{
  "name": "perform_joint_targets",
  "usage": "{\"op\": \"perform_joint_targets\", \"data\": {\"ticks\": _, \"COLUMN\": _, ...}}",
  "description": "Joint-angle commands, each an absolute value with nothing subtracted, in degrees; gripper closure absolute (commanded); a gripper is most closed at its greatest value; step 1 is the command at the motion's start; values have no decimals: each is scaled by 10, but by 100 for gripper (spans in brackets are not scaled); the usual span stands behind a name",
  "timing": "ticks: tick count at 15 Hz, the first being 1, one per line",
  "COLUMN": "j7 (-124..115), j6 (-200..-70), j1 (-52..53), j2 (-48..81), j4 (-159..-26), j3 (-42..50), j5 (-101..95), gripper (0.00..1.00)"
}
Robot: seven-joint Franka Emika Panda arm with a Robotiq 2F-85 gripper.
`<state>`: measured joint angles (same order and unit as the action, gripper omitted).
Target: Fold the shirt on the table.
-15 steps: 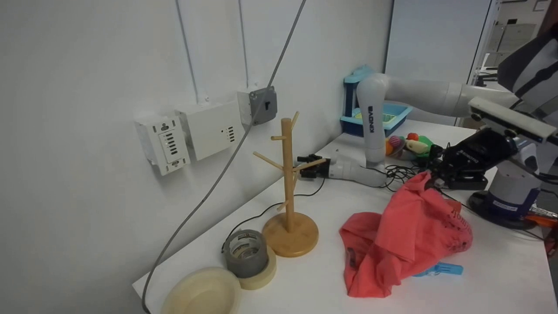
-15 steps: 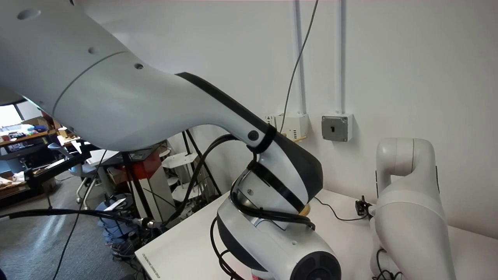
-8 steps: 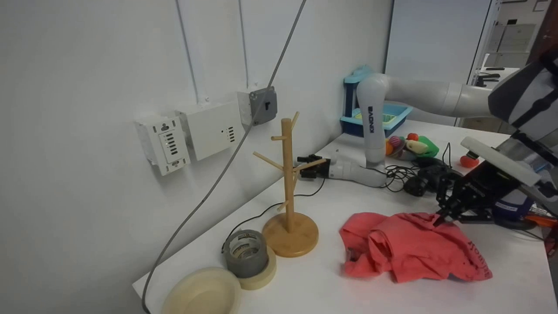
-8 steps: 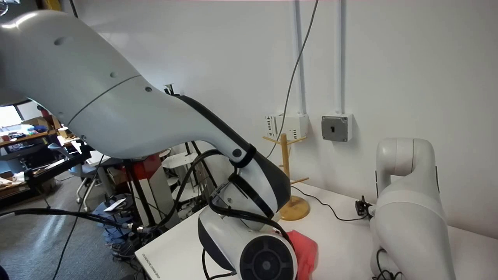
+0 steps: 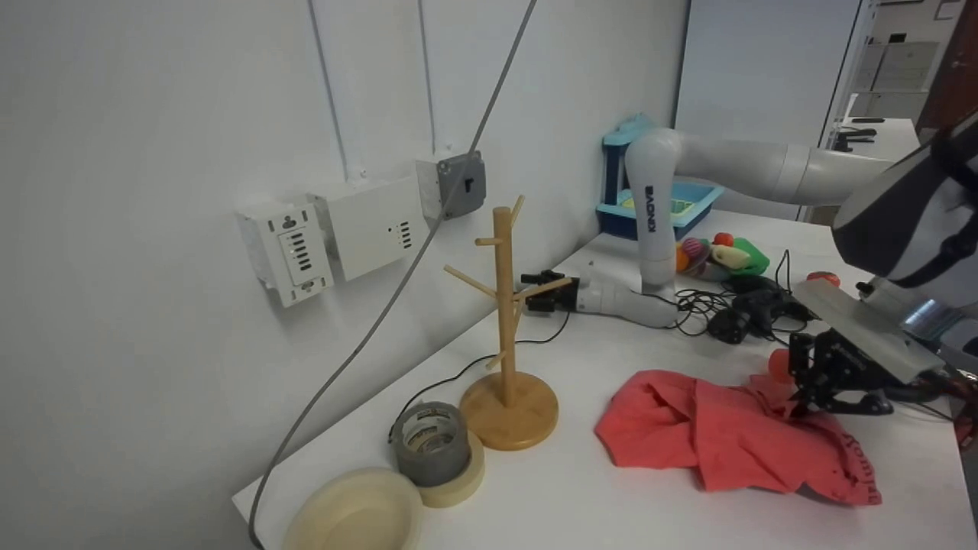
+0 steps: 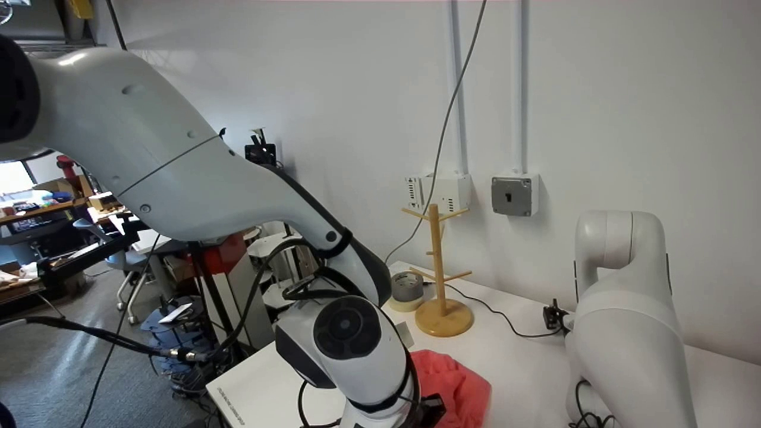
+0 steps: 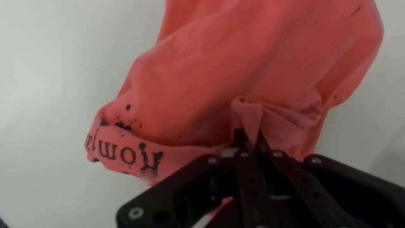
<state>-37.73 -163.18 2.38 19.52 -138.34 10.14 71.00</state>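
Observation:
The salmon-red shirt (image 5: 733,439) lies bunched and wrinkled on the white table (image 5: 565,508). Its dark lettering shows at the end near the robot, and upside down in the wrist view (image 7: 129,152). My gripper (image 5: 798,409) is low at the shirt's robot-side back edge. In the wrist view my gripper (image 7: 251,139) is shut on a pinched fold of the shirt (image 7: 215,76), which stands up between the fingertips. Part of the shirt also shows in an exterior view (image 6: 458,383) beside the arm; there the fingertips are hidden.
A wooden mug tree (image 5: 506,321), tape rolls (image 5: 433,451) and a cream bowl (image 5: 355,516) stand beyond the shirt. Another arm (image 5: 655,206) lies along the wall side, with a black controller (image 5: 752,309) and toys (image 5: 737,256). A red round object (image 5: 779,367) is behind my gripper.
My gripper has come down from holding the shirt raised and drawn toward the robot side. The shirt has dropped flatter and shifted that way, covering a blue object that showed beside it.

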Motion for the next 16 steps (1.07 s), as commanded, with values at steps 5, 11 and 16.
{"op": "perform_joint_targets", "data": {"ticks": 5, "j7": -542, "j6": -1679, "j1": 116, "j2": 178, "j4": -1447, "j3": 156, "j5": 523, "gripper": 45}}
{"op": "perform_joint_targets", "data": {"ticks": 11, "j7": -562, "j6": -1633, "j1": 158, "j2": 110, "j4": -1477, "j3": 209, "j5": 382, "gripper": 0}}
{"op": "perform_joint_targets", "data": {"ticks": 16, "j7": -628, "j6": -1607, "j1": 199, "j2": 34, "j4": -1509, "j3": 276, "j5": 201, "gripper": 0}}
